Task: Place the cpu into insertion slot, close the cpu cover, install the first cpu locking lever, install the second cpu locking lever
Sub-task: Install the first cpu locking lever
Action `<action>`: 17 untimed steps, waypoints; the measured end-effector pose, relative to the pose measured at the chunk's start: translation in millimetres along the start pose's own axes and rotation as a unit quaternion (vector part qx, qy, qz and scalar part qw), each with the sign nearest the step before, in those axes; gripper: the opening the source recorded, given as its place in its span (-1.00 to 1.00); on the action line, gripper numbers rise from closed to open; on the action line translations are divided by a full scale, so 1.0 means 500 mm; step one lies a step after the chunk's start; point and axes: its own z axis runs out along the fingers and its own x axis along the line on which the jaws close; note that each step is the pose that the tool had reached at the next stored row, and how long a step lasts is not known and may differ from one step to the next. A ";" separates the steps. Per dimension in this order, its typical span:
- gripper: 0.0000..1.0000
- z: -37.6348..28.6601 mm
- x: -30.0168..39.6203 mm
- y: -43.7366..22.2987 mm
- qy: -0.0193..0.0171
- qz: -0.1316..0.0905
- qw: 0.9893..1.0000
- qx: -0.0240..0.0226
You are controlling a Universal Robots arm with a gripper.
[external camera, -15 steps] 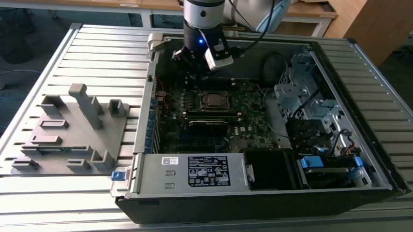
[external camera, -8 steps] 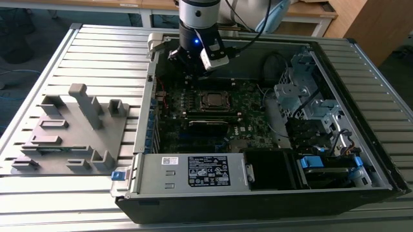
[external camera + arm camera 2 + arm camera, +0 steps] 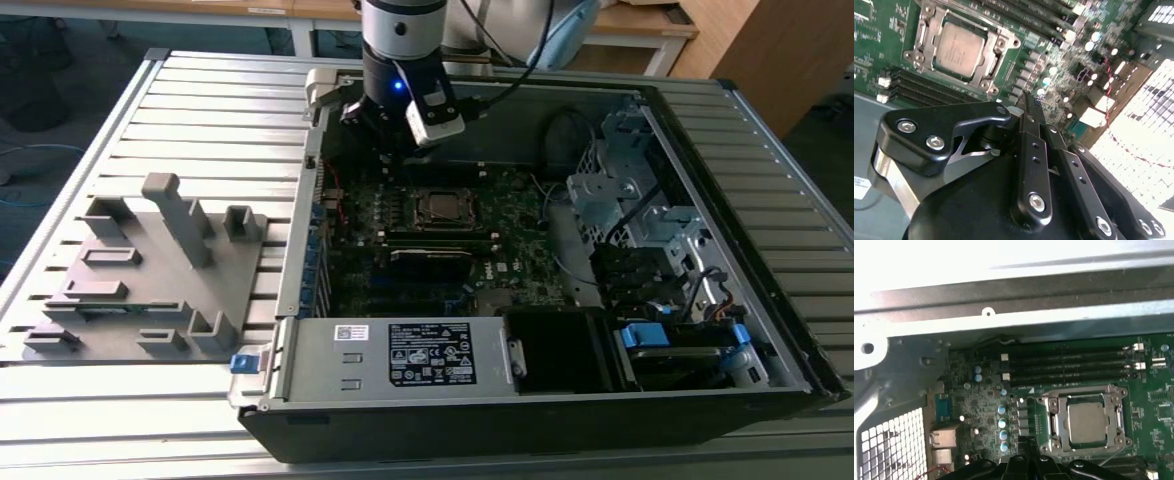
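Jaws pressed together, holding nothing; gripper hovers over motherboard. cpu lies apart, under the closed cpu cover, at 5 o'clock from gripper in exterior view.

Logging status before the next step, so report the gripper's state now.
Gripper: closed, holding nothing; the cpu lies apart from it.
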 end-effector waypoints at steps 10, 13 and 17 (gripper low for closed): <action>-0.80 0.000 0.002 0.000 0.002 0.000 1.000 -0.025; -0.80 0.001 0.002 -0.001 0.002 0.000 1.000 -0.026; -0.80 0.007 0.006 -0.002 0.003 0.000 1.000 -0.027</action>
